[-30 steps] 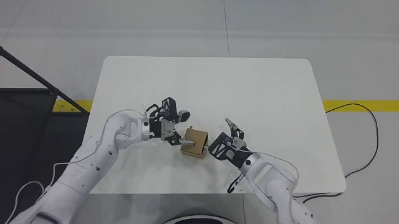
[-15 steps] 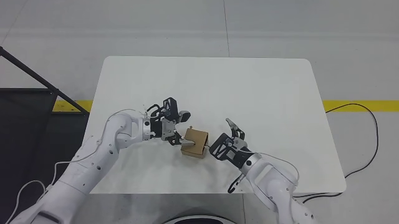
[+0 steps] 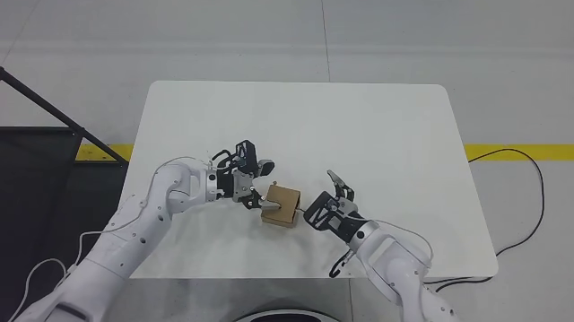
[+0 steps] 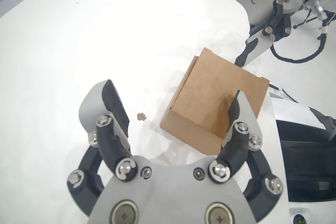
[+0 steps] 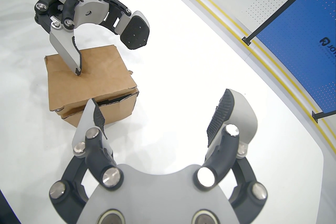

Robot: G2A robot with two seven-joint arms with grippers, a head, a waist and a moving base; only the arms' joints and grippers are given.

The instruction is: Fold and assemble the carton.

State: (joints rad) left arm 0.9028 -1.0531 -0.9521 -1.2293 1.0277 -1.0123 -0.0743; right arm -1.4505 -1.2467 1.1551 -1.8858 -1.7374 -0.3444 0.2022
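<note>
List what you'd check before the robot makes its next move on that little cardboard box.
1. The carton sits flat on the table: ok.
2. The left gripper is open, with one finger tip down on the carton's top: ok.
3. The right gripper is open, with one finger at the carton's end: ok.
4. The end flap is shut flush: not ok, a dark gap shows under the top edge.
5. The carton's underside is closed: cannot tell.
6. The brown scrap lies clear of both grippers: ok.
</note>
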